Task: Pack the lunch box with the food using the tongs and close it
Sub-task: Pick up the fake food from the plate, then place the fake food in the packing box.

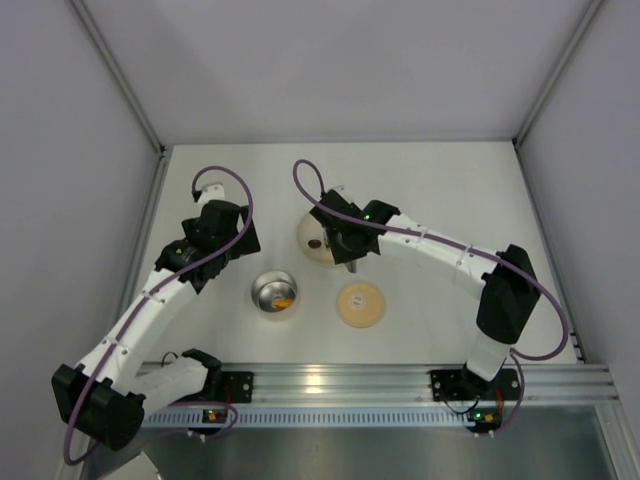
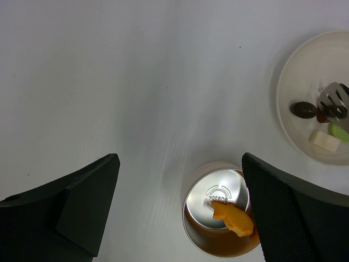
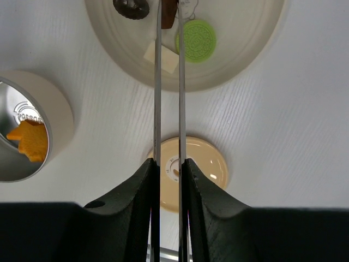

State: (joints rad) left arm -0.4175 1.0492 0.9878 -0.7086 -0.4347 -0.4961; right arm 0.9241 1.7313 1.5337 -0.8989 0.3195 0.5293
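The lunch box [image 1: 274, 293] stands open, left of centre, with an orange piece of food [image 2: 233, 218] lying in it. Its tan lid [image 1: 359, 304] lies flat on the table to its right. My right gripper [image 3: 169, 164] is shut on the tongs [image 3: 158, 98], whose tips reach over the cream plate [image 3: 240, 49] and pinch a reddish-brown piece [image 3: 169, 13]. On the plate also lie a green disc [image 3: 196, 37], a pale cream piece [image 3: 162, 59] and a dark brown piece [image 3: 131, 6]. My left gripper [image 2: 180, 161] hangs open and holds nothing, above and left of the lunch box.
Grey walls enclose the white table on the left, back and right. An aluminium rail [image 1: 330, 385] carrying the arm bases runs along the near edge. The right arm [image 1: 440, 250] stretches over the table right of the plate.
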